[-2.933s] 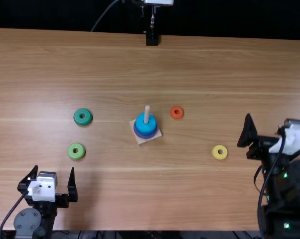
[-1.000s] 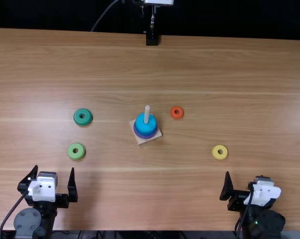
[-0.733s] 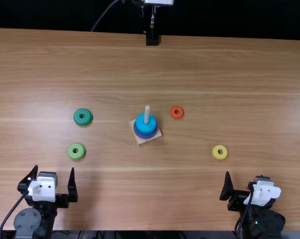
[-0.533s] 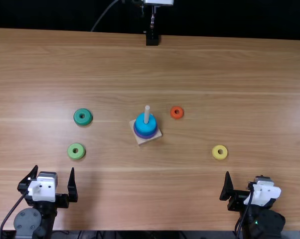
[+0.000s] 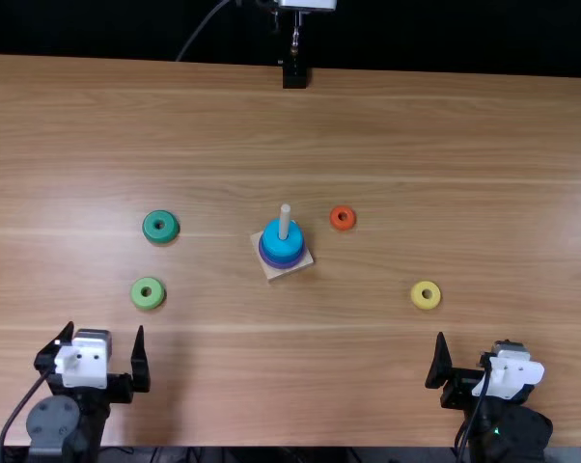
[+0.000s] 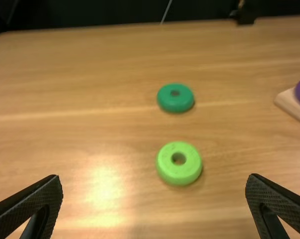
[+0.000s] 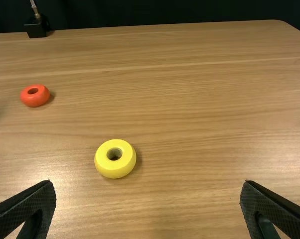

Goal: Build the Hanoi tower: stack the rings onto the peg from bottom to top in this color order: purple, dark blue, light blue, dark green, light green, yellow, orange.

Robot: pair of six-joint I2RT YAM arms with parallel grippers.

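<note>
Both empty and wide open: left gripper [image 5: 104,329], right gripper [image 5: 476,343]. On peg [image 5: 285,222]: light blue [image 5: 282,246] over purple [image 5: 280,265], anything between unclear, partly cut off in left wrist view. On table [image 5: 464,145]: dark green [image 5: 159,235], light green [image 5: 147,303], orange [image 5: 343,227], yellow [image 5: 427,304].

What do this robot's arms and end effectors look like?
The left arm and right arm are black, each with a white block at the wrist and a thin black cable. The left arm also has a grey round joint cover. The left end effector and right end effector each have two tapering black fingers with a finely textured surface.
</note>
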